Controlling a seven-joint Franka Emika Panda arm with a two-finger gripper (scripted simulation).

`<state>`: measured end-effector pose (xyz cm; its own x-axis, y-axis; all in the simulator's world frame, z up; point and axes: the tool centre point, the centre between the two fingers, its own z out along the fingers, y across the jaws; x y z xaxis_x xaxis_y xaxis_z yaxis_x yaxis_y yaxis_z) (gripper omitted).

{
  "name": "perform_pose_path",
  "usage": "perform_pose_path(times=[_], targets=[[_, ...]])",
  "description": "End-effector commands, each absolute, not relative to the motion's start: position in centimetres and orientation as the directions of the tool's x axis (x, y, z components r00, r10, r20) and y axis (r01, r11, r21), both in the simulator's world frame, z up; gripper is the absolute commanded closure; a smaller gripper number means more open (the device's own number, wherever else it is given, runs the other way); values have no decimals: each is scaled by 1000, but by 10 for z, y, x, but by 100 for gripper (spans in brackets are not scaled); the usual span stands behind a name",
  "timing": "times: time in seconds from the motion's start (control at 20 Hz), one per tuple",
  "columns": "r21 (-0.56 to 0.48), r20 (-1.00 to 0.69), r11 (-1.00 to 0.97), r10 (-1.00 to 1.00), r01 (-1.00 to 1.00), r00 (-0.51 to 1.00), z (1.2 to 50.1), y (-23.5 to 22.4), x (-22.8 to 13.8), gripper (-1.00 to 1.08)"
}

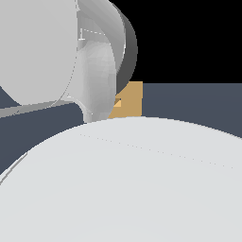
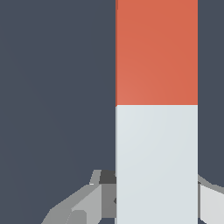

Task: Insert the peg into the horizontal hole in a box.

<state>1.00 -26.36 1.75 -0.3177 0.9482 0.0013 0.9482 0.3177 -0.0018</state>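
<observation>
While the gripper (image 2: 153, 205) grasps its white end, the peg (image 2: 156, 87) juts straight out.

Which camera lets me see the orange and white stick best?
The wrist view: the peg fills that picture, orange-red end and white end both clear, with the hand around its white part. The exterior view shows none of it, only the robot's body and a bit of the tan box.

Slate-grey floor (image 1: 189, 99), black backdrop (image 1: 189, 42)
</observation>
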Motion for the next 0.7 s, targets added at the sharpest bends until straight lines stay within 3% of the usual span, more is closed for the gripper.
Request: perform_pose_path(times=[0.0, 0.65], targets=[[0, 1, 313, 950, 950, -313, 19, -259, 9, 108], [0, 1, 222, 975, 975, -222, 36, -197, -17, 108]])
